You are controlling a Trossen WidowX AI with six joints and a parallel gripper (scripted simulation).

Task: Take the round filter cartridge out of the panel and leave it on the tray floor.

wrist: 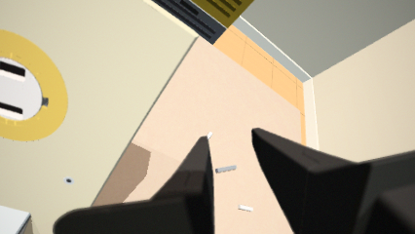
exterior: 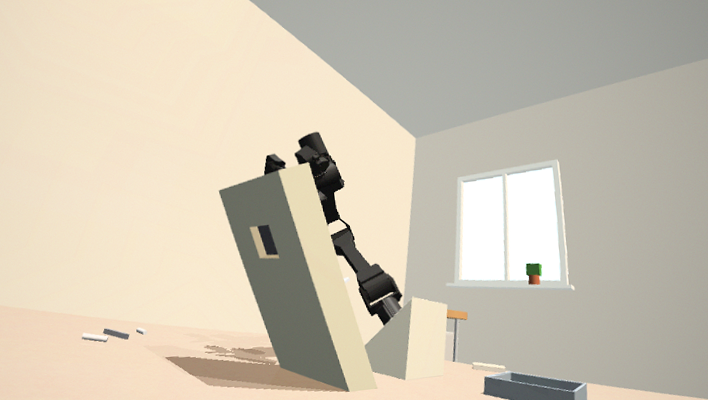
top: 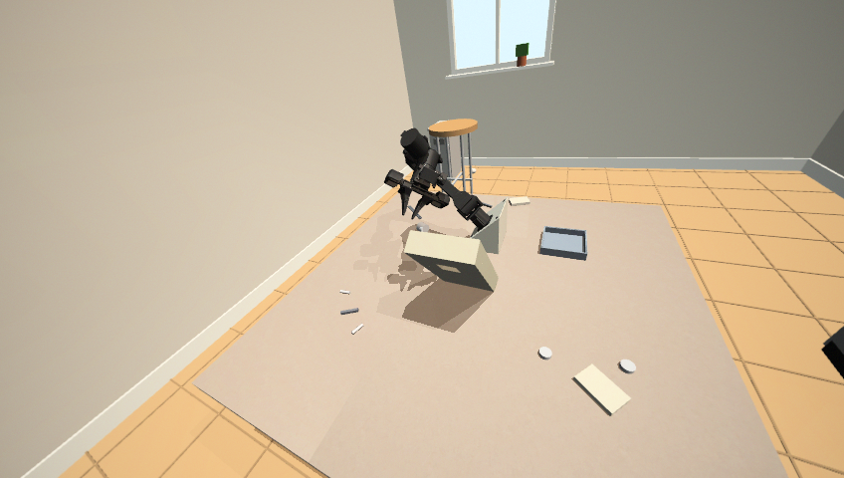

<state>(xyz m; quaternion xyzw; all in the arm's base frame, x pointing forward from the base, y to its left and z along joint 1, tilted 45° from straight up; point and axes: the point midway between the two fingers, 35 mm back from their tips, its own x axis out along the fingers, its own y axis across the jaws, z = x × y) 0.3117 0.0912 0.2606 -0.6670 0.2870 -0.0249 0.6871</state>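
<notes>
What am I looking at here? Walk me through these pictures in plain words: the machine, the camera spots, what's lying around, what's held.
The black jointed thing is a robot arm ending in a two-fingered gripper. The top view looks down from high up, the exterior view sits low behind the leaning cream panel, and the wrist view looks out past the fingers. In that view, the white round cartridge with two dark slots sits in the panel inside a yellow ring. On the mat lie a grey tray, small rods, two discs and a flat board. The gripper is partly open and holds nothing.
</notes>
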